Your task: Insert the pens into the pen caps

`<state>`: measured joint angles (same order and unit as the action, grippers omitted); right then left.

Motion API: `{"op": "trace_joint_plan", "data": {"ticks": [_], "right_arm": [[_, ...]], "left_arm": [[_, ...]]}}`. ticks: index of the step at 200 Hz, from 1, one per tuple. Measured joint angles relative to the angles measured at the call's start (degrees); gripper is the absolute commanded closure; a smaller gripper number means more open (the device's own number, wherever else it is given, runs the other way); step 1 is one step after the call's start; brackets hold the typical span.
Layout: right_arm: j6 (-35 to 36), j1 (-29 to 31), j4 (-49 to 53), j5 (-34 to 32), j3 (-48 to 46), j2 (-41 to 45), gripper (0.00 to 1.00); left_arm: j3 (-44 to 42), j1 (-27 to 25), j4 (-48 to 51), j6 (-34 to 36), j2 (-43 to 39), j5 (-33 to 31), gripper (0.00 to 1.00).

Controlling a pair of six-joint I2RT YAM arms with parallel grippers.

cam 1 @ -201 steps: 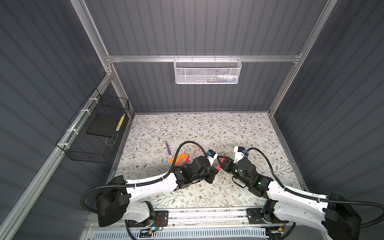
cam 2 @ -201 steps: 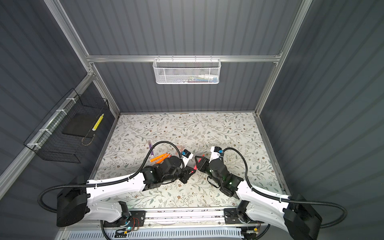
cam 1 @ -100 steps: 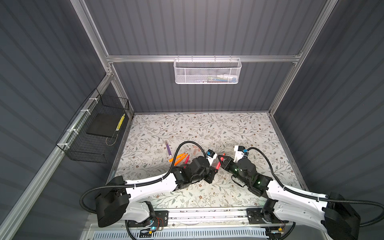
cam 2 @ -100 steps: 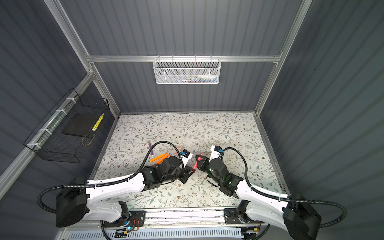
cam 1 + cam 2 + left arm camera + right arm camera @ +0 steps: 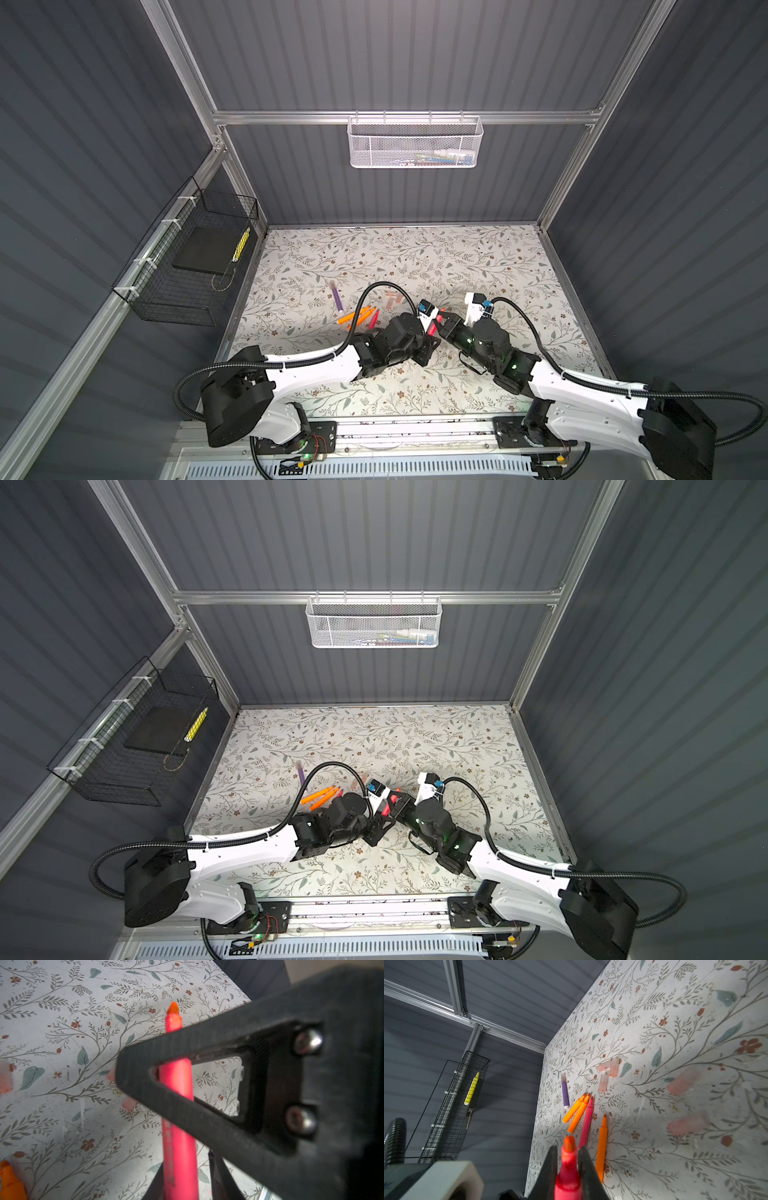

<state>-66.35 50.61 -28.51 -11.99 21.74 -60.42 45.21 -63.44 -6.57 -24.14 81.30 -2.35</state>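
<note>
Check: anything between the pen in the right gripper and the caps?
In the right wrist view, loose pens lie between the pink pen in the right gripper and the nearest caps. The left gripper flanks its rear end, jaws slightly apart.

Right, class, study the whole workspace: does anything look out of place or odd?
Yes: a yellow marker sits in the black wire basket on the side wall, away from the pens lying on the floral table. Nothing looks spilled or broken.
</note>
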Motion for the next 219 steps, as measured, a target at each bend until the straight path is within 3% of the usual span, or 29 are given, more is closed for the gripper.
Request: {"op": "trace_joint_plan", "data": {"ticks": [54, 88, 102, 113, 133, 144, 155, 170, 190, 219], "right_arm": [[-1.2, 1.1, -3.3, 0.0, 0.0, -2.6, 1.00], [-1.4, 1.7, -4.6, -0.7, 0.0, -3.4, 1.00], [-1.6, 1.9, -5.3, -1.1, 0.0, -4.3, 1.00], [-1.7, 2.1, -5.6, -1.2, 0.0, -4.8, 1.00], [-1.8, 2.2, -6.1, -1.4, 0.0, -5.2, 0.72], [-1.5, 2.3, -6.2, -1.5, 0.0, -5.2, 0.50], [-1.6, 2.4, -5.8, -1.5, 0.0, -5.1, 0.38], [-1.1, 2.5, -3.3, -2.3, 0.0, -3.8, 0.33], [-0.1, 2.6, 0.9, -3.6, -0.1, 0.9, 0.32], [0.7, 1.9, 6.6, -6.6, -0.5, 7.6, 0.32]], "left_arm": [[0.0, 0.0, 0.0, 0.0, 0.0, -2.2, 0.74], [0.0, 0.4, 0.5, -0.4, 0.0, -4.1, 0.88], [0.0, 0.4, 0.8, -0.5, 0.1, -4.3, 1.00], [0.0, 0.4, 1.2, -0.6, 0.2, -4.6, 1.00], [0.0, 0.4, 1.4, -0.7, 0.2, -5.2, 1.00], [0.0, 0.4, 1.3, -1.1, 0.2, -5.4, 1.00], [0.1, 1.0, 1.4, -1.9, 0.2, -5.6, 1.00], [0.5, 2.6, 3.3, -3.5, -0.2, -5.3, 1.00], [2.7, 8.4, 9.3, -6.1, -1.4, -4.8, 1.00], [8.3, 12.7, 19.7, -7.9, -5.9, -8.9, 1.00]]}}
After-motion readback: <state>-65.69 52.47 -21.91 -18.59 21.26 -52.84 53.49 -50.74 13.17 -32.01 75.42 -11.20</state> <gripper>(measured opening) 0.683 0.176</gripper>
